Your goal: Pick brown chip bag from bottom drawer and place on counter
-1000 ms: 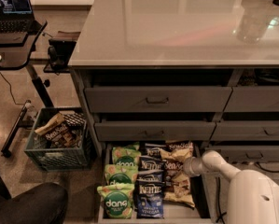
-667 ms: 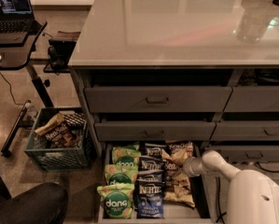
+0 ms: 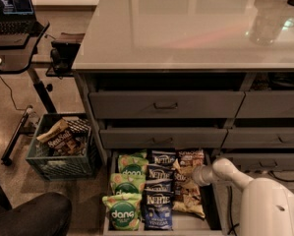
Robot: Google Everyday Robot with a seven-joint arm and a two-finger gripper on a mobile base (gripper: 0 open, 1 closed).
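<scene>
The bottom drawer [image 3: 186,224] is pulled open under the counter [image 3: 186,28]. It holds a left column of green "dang" bags [image 3: 124,211], a middle column of blue "Kettle" bags [image 3: 159,200] and brown chip bags [image 3: 190,196] on the right. My gripper [image 3: 191,175] reaches down from the white arm [image 3: 264,200] into the drawer's right side. It sits right over the brown chip bags, and the wrist hides its tip. One brown bag [image 3: 191,157] lies just behind it.
Closed grey drawers [image 3: 166,104] are stacked above the open one. A green slatted crate [image 3: 60,154] with snack bags stands on the floor at the left. A black desk with a laptop [image 3: 11,28] is at the far left. A dark rounded object [image 3: 28,215] fills the bottom left corner.
</scene>
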